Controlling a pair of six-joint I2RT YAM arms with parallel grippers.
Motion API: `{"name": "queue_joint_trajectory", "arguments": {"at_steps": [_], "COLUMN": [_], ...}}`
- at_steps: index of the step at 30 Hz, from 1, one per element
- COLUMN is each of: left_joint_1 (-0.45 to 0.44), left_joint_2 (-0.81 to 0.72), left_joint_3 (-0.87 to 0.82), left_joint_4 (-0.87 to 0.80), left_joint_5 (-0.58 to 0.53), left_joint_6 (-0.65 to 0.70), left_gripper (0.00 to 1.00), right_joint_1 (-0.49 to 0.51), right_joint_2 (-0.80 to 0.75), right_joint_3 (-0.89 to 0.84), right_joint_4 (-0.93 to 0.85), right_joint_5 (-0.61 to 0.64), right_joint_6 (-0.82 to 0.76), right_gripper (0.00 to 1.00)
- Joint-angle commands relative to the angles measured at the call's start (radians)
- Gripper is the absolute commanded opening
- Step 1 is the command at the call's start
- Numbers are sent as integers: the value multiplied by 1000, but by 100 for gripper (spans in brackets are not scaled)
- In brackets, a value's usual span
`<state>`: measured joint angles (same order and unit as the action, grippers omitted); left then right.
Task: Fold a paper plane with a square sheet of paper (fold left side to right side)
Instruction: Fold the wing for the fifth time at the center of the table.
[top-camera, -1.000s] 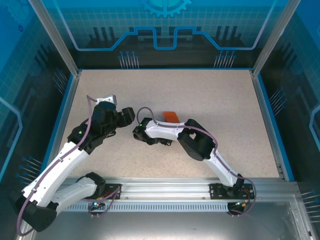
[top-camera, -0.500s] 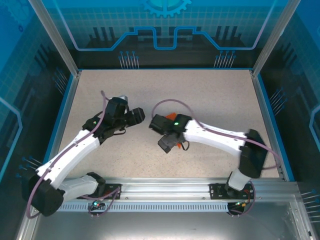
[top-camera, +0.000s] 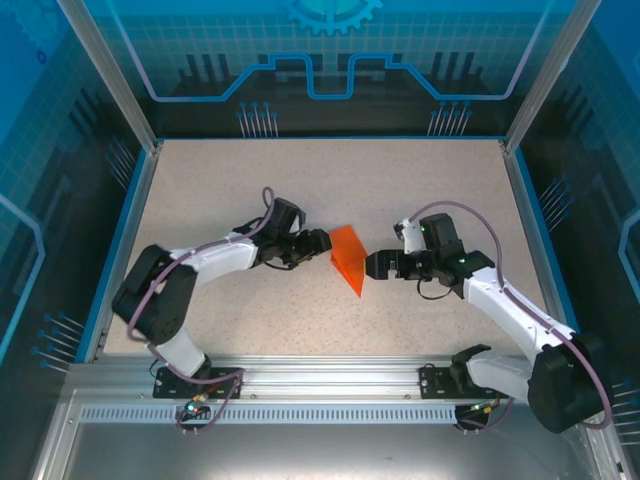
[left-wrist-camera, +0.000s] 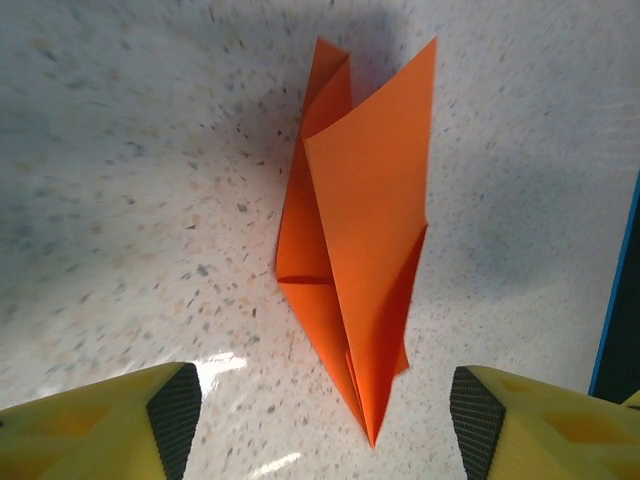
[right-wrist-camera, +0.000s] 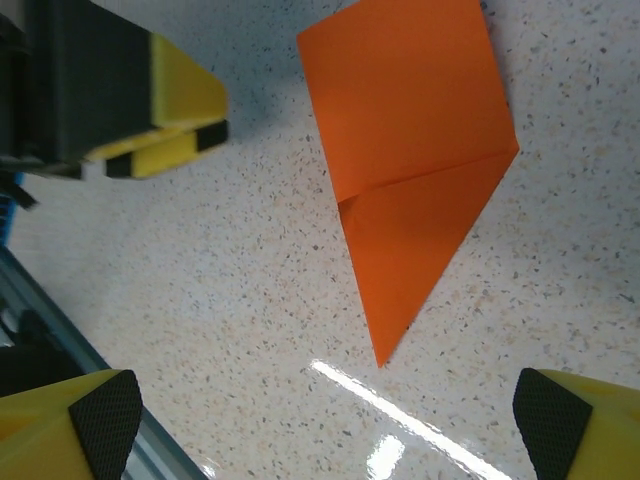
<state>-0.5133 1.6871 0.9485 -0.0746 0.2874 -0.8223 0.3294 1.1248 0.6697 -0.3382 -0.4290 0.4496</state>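
- The table (top-camera: 330, 180) is a speckled beige board inside a blue frame. The back panel (top-camera: 330, 60) behind it carries a printed gear drawing (top-camera: 333, 12) and blue line patterns. I cannot make out any letters on it.
- The left arm (top-camera: 215, 258) reaches from the near left corner toward the middle of the table. The right arm (top-camera: 510, 305) reaches in from the near right. Both are white and black, each with a thin cable looping over it.
- The orange paper (top-camera: 346, 255) lies near the middle of the table, between the two grippers. It is folded to a pointed shape, with the wide end toward the back and the point toward the near edge. It is plain on every side I see.
- From the left wrist, the orange paper (left-wrist-camera: 365, 230) has one flap lifted off the table and its point toward the camera.
- From the right wrist, the orange paper (right-wrist-camera: 410, 130) looks flat, with one diagonal crease across it.
- The left gripper (top-camera: 318, 243) is just beside the paper's left edge. Its yellow fingers (left-wrist-camera: 120, 430) are spread and pinch nothing.
- The right gripper (top-camera: 372, 265) is just beside the paper's right edge. Its fingers (right-wrist-camera: 570, 420) stand wide apart and free of the paper.
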Motion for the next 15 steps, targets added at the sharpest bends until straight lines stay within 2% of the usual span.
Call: {"name": "queue_joint_trajectory", "arguments": {"at_steps": [1,6,15], "left_joint_1": [-15,-20,-21], "left_joint_2": [93,194,228], "left_joint_3": [72,114,145], "left_joint_4": [80,141,147], "left_joint_5": [76,105,108], "left_joint_6": [-26,-43,35], "left_gripper": [68,59,35], "right_joint_1": [-77,-146,-190], "right_joint_2": [-10,-13,66], "right_joint_3": [-69,-121,-146], "right_joint_4": [146,176,267], "right_joint_5": [-173,-219,-288], "right_joint_6": [61,58,48], "right_gripper": [99,99,96]}}
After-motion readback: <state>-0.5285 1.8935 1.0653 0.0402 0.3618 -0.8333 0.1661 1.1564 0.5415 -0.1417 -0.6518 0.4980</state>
